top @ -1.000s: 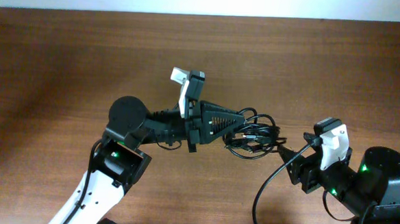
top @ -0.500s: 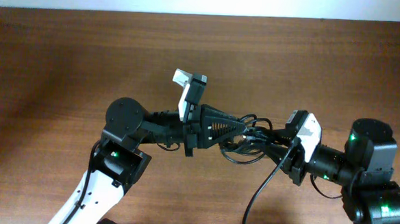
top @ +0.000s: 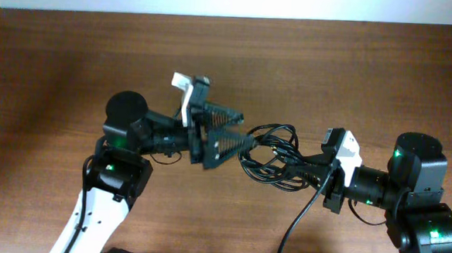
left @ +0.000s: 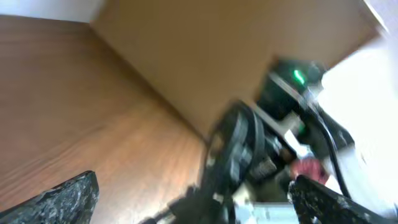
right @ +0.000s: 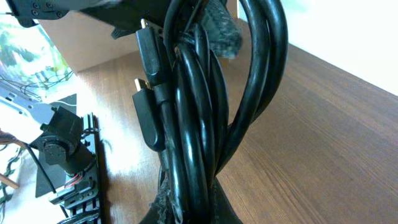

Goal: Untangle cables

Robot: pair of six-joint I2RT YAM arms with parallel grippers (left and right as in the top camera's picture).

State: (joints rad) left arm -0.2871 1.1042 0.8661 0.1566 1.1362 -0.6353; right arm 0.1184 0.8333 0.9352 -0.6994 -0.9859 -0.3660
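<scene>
Two arms face each other over the brown wooden table [top: 353, 63]; the left arm [top: 125, 137] reaches in from the left and the right arm [top: 417, 175] from the right.

Overhead view: the left gripper [top: 247, 130] has its jaws spread wide, with nothing in the gap. I see no pad pressing on the cables. The right gripper [top: 292, 173] is clenched on the near edge of the cables [top: 271, 150]. They form one looped black bundle between the two grippers, about mid-table. From here I cannot tell whether the bundle touches the wood.

Right wrist view adds what overhead hides. The loops rise straight out of the closed jaws, tightly packed side by side. Two flat dark plugs [right: 149, 118] sit on the left side of the bundle, one showing a small gold tip.

Left wrist view is badly blurred. I make out only the two fingers [left: 56, 199] far apart at the bottom corners, the cables as a dark smear past them, and a green light [left: 298, 76] on the right arm beyond.
</scene>
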